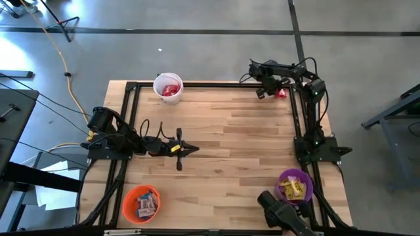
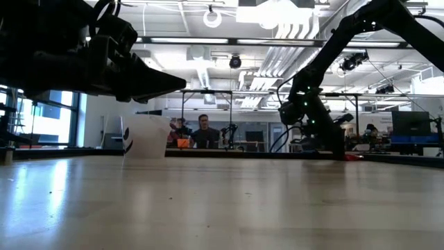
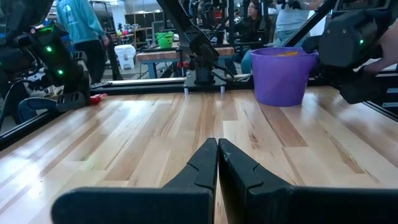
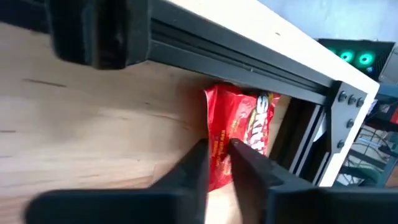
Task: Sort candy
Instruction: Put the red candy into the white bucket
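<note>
- While the right claw point(image 4: 217, 155) pinches down on the red candy packet point(image 4: 239, 134) at the far right corner of the surface point(image 1: 230, 131), its fingers look nearly closed around the wrapper's edge — the grip seems narrow.
- Packet lies just beside the black frame rail point(image 4: 249, 59), so lift straight up first, clear of the rail.
- Likely goal: the white cup point(image 1: 168, 86), which already holds red pieces.
- Left claw point(image 3: 217, 155) rests closed and empty over mid-surface.

place: robotics lab | evidence: other robot arms point(image 2: 312, 111) on benches, ceiling ducts point(image 2: 201, 69), seated person point(image 2: 203, 132)
</note>
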